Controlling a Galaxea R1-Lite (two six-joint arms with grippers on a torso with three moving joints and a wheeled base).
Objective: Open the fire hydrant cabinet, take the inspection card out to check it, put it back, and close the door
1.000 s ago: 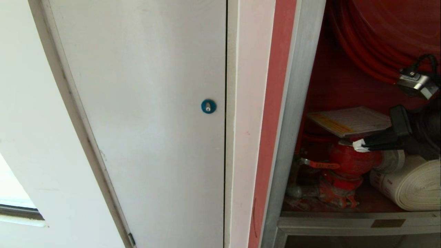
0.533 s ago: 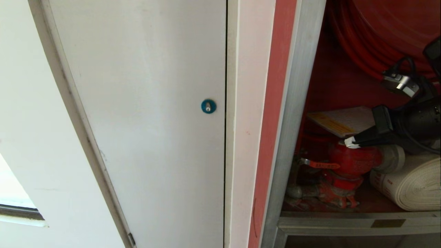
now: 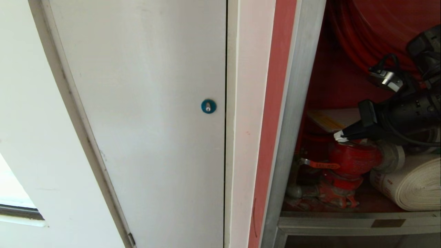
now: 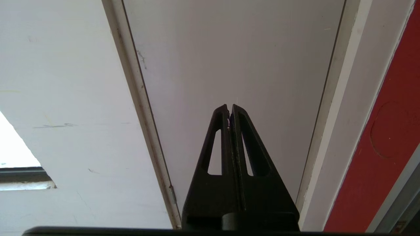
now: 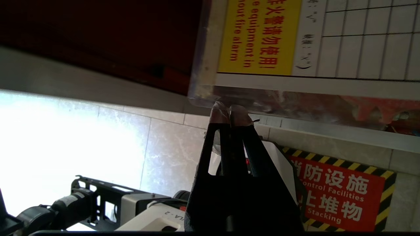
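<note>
The fire hydrant cabinet (image 3: 296,103) stands open at the right of the head view, silver-framed with a red inside. In it are a red hose reel (image 3: 372,31), a red valve (image 3: 351,160) and a white rolled hose (image 3: 413,186). My right gripper (image 3: 341,136) reaches in above the valve, shut beside the inspection card (image 3: 330,119), which lies nearly flat. In the right wrist view the gripper (image 5: 229,109) is at the clear sleeve's edge; the card (image 5: 328,42) shows a yellow label and a grid. My left gripper (image 4: 229,106) is parked and shut, facing the panel door. The glass door is out of view.
A grey-white panel door (image 3: 144,120) with a blue round lock (image 3: 208,106) fills the left of the head view. The cabinet's lower metal rail (image 3: 344,222) runs under the valve. The right wrist view shows a red sign with yellow-black stripes (image 5: 341,196) and pale floor tiles (image 5: 98,137).
My right gripper has moved leftward and slightly up inside the cabinet, over the valve. The arm now covers more of the card. The left arm has not moved.
</note>
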